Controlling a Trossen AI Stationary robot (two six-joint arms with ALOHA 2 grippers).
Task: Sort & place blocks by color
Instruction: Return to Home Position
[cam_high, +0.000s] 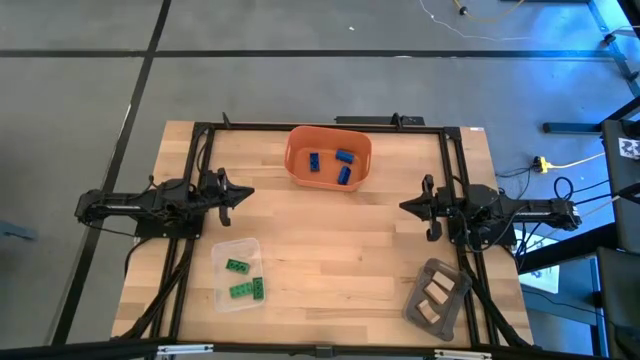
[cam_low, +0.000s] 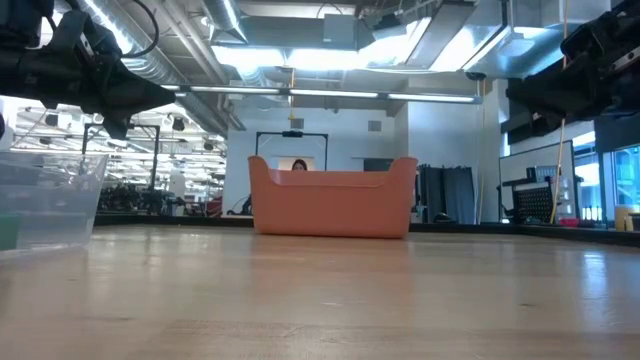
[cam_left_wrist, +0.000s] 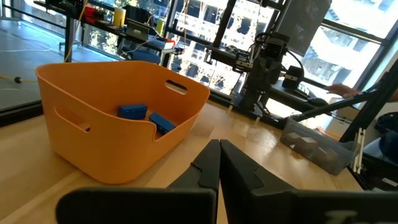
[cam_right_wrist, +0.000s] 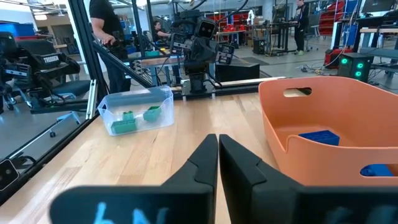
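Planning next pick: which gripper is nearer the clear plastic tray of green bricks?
Left. Left gripper is just beside the clear plastic tray; right gripper is across the wooden table.

The left arm (cam_high: 150, 205) and the right arm (cam_high: 500, 212) are both built of black, boxy segments joined in a row. Thin black cables (cam_high: 170, 285) are trailed from their bases. The left gripper (cam_left_wrist: 217, 144) is made up of two matte black, wedge-shaped fingers (cam_left_wrist: 202, 173) tapered to narrow tips. The right gripper (cam_right_wrist: 217, 138) is shaped alike, and a blurred blue marking (cam_right_wrist: 118, 214) is carried on the dark block behind it.
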